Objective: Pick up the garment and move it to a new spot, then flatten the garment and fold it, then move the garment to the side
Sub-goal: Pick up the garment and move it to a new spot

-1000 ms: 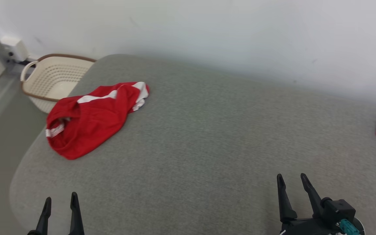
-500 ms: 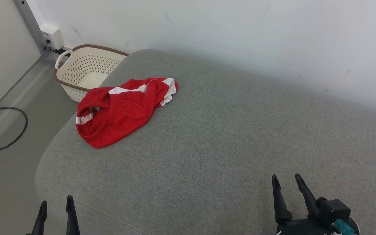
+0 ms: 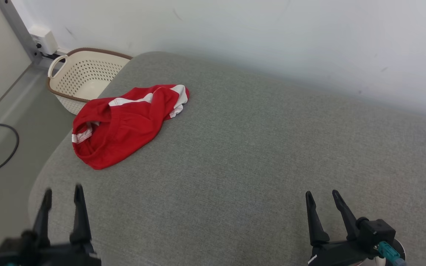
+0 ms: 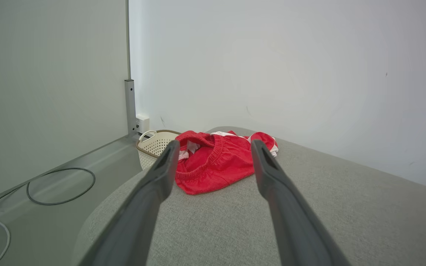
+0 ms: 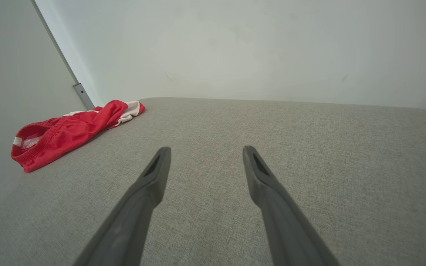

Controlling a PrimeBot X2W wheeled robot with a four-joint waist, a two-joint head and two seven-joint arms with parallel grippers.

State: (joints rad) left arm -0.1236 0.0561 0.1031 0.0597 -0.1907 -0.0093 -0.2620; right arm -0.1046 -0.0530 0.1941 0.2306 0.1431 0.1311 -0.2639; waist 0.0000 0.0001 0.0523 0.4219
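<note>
Logged red garment (image 3: 124,125) with white stripes, crumpled, elastic waistband gaping toward the near left. Placed it at 10 o'clock of the head view, on the grey fabric worktop (image 3: 253,155), close to the left edge.

Found left tool (image 3: 62,190) at 7 o'clock of the same view, slightly blurred, fingers parted by a moderate gap, holding nothing. Placed garment at roughly 1 o'clock from it, well apart. Confirmed in left wrist view: left tool (image 4: 215,144) spread at the tips, garment (image 4: 213,166) dead ahead at 12 o'clock, framed between both fingers but beyond them, no contact.

Found right tool (image 3: 321,193) at 5 o'clock, fingers likewise parted, empty, over bare worktop. Placed garment at about 10 o'clock from it, far across the worktop. Checked right wrist view: right tool (image 5: 206,149) spread, garment (image 5: 68,129) at 10 o'clock, well apart.

Recorded cream perforated basket (image 3: 83,74) with brown rim on the floor, just beyond the garment at 11 o'clock, beside the worktop's corner. Recorded dark cable (image 3: 16,142) looped on the floor at 9 o'clock.
</note>
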